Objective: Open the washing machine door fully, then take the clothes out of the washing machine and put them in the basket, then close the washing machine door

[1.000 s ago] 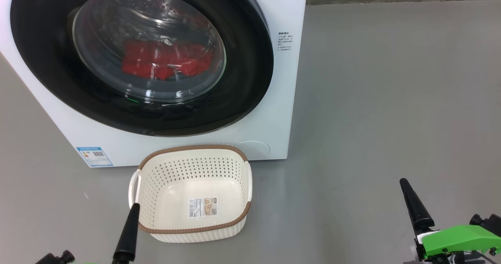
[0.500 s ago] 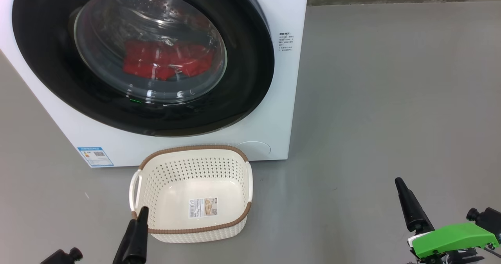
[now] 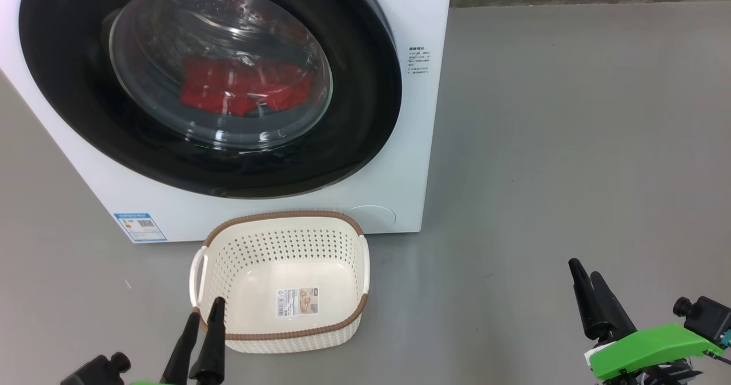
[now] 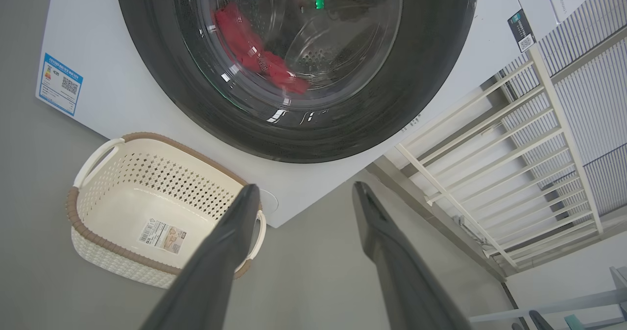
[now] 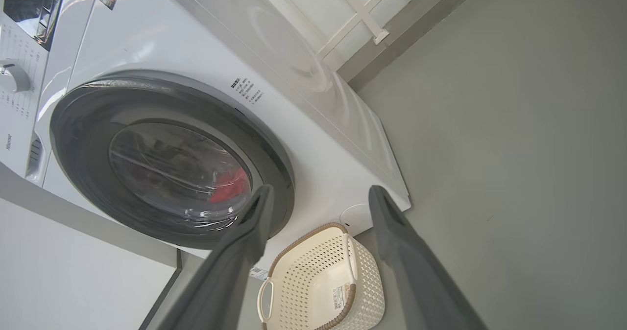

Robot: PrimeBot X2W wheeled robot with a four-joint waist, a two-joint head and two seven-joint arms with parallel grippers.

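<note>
The large round washing machine door, a wide glossy black ring around a bulging clear glass window, sits shut against the front of the big white boxy washing machine, at the far left of the scene. Through the glass I see the bright red fabric clothes lying crumpled low in the drum. I cannot make out any other garment behind the reflections. A small blue label sticker is at the machine's lower left corner, and a small block of dark print is high on its right edge.

Just in front of the machine, on the grey floor, stands the small rectangular cream plastic basket with perforated sides and a brown woven-look rim. It is upright, and a paper label lies flat on its bottom. Whether its far rim touches the machine I cannot tell.

My left fingers hover at the basket's near left corner, pointing toward the machine. In my left wrist view they stand wide apart with nothing between them. My right fingers are well off to the right over bare floor, also spread wide and holding nothing, with a bright green plastic piece behind them on the wrist. A white barred railing stands beyond the machine's right side.
</note>
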